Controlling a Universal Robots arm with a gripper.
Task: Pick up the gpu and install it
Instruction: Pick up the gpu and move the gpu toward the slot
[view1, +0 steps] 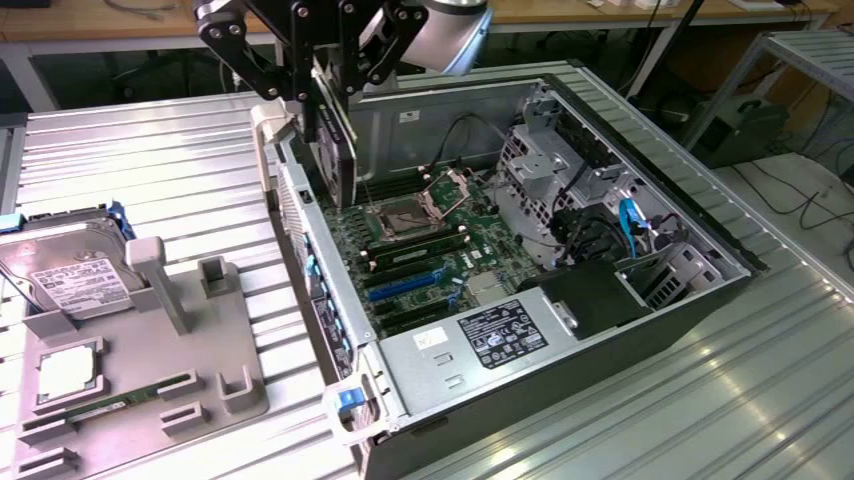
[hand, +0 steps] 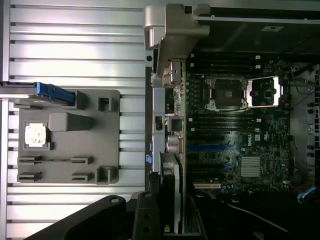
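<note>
The gpu (view1: 334, 145) hangs on edge as a thin dark card, with its silver end bracket (view1: 271, 135) toward the exterior view's left. My gripper (view1: 320, 95) is shut on its upper edge. The card hovers above the near-left wall of the open computer case (view1: 340, 330), over the motherboard (view1: 427, 250) and apart from the blue slots (view1: 400, 287). The wrist view looks down the gpu (hand: 172, 165) edge-on, with the bracket (hand: 172, 30) at its far end and my gripper (hand: 172, 202) clamped around it. The blue slot (hand: 210, 148) lies beside the card's line.
A grey fixture tray (view1: 200, 340) at the exterior view's left holds a silver hard drive (view1: 67, 275), a processor chip (view1: 64, 370) and a green memory stick (view1: 100, 410). Inside the case are the open CPU socket (view1: 404, 215), drive cages (view1: 561, 170), cables and the power supply (view1: 494, 335). A ribbed metal table (view1: 160, 170) carries everything.
</note>
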